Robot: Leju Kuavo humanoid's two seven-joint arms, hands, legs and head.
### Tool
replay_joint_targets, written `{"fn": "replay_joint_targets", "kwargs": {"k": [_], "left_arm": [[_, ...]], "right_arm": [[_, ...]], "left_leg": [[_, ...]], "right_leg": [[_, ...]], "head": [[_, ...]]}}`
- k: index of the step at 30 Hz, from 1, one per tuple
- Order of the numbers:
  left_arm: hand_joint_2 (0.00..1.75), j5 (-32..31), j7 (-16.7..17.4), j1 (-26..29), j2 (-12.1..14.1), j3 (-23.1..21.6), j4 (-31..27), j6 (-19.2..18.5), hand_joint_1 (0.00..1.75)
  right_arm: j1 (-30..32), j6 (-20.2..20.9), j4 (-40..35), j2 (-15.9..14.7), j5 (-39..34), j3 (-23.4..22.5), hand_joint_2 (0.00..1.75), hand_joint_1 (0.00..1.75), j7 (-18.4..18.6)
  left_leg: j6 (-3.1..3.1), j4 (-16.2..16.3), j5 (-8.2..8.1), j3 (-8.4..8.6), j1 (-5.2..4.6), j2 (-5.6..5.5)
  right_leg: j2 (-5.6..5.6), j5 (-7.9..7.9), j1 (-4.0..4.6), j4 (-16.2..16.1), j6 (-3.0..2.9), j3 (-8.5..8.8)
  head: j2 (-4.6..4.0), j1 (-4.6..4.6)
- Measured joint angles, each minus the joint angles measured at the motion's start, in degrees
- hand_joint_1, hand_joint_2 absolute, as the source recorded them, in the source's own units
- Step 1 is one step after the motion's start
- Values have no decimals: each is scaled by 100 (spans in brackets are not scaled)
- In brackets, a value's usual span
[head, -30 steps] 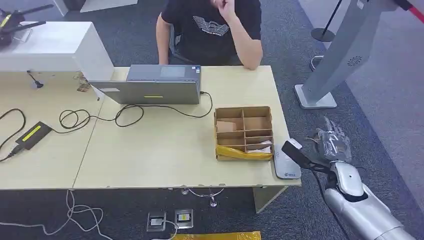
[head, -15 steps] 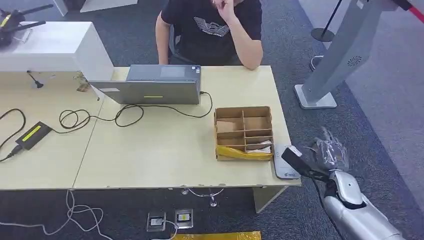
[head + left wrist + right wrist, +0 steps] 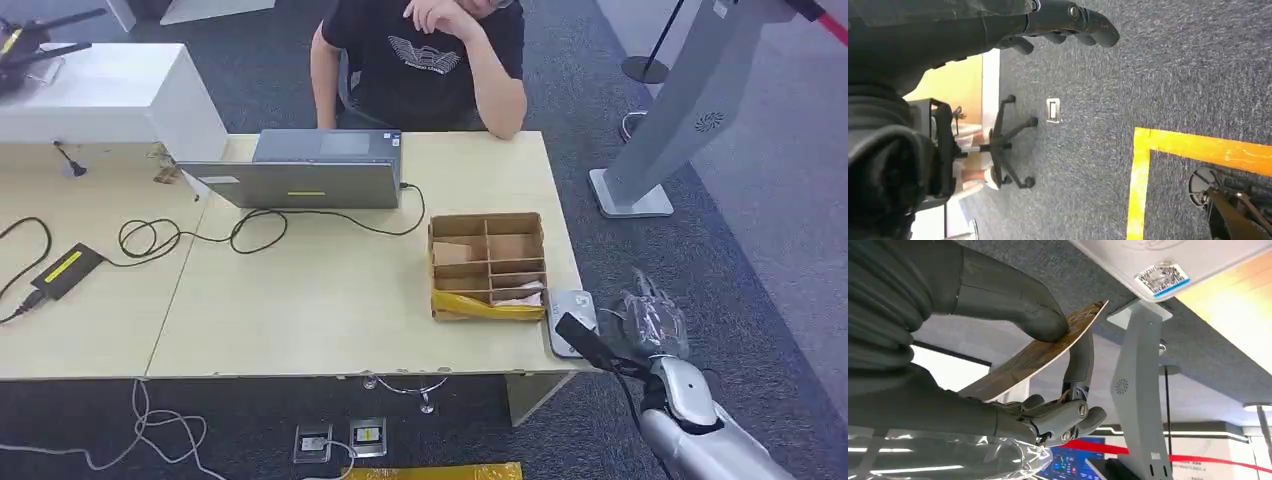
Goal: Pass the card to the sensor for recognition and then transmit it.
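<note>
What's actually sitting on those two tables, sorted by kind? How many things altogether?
Laptop: 1
Cardboard divider box: 1
Grey card sensor: 1
Black power adapter: 1
White box: 1
Total: 5, leaving out the loose cables. The card is not on the tables; the robot's right hand pinches it beside the sensor.

One laptop, one divided cardboard box and one grey card sensor sit on the tabletop. One card is pinched in one robot hand. One person sits behind, and one office chair stands on the carpet.
</note>
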Motion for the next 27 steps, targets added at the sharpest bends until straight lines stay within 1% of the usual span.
{"fn": "replay_joint_targets", "kwargs": {"k": [6, 11, 19, 21, 27], "left_arm": [[0, 214, -55, 1, 0, 57, 0, 111, 0], [0, 236, -63, 0, 0, 142, 0, 127, 0], [0, 188, -63, 0, 0, 144, 0, 94, 0], [0, 170, -63, 0, 0, 144, 0, 83, 0], [0, 168, -63, 0, 0, 144, 0, 81, 0]], "right_arm": [[81, -24, -94, -68, -46, 85, 175, 175, 39], [124, -37, -210, -100, -39, 135, 175, 175, 87], [186, 2, -474, -135, 92, 208, 175, 175, 157], [197, 57, -494, -135, 85, 254, 175, 175, 168], [327, 37, -494, -135, 22, 260, 175, 175, 168]], "left_leg": [[0, 0, 0, 0, 0, 0], [0, 0, 0, 1, 0, 0], [0, 0, 0, 1, 0, 2], [0, 0, 0, 2, 0, 2], [0, 0, -1, 1, 0, 4]], "right_leg": [[0, 0, 0, 0, 0, 1], [1, 0, 0, 0, 0, 1], [8, 0, 0, 0, 0, 0], [10, 0, 0, 0, 0, 0], [12, 0, 0, 0, 0, 0]], "head": [[0, 0], [0, 0], [0, 0], [0, 0], [0, 0]]}}
